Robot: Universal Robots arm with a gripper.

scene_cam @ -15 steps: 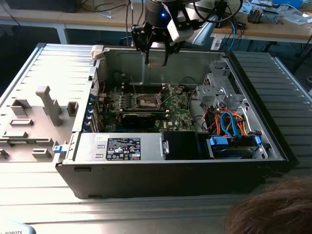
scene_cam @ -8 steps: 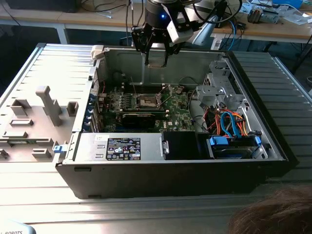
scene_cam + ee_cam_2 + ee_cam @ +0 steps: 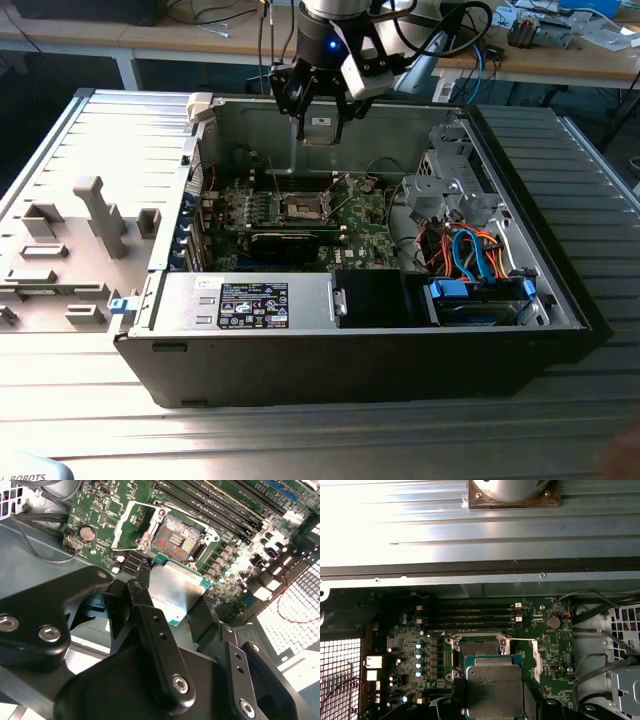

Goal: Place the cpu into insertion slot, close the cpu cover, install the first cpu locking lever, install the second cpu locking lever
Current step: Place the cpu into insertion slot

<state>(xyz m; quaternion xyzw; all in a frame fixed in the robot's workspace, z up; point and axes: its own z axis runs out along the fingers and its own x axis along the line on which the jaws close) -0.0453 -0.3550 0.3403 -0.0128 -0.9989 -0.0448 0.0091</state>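
Cpu (image 3: 175, 587) is held clenched in gripper (image 3: 320, 130), just above insertion slot (image 3: 176, 539) on green board (image 3: 97, 510), not yet seated; cpu cover (image 3: 131, 527) is raised open beside slot.

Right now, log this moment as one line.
gripper: shut on cpu | cpu: in the air, not seated | insertion slot: empty
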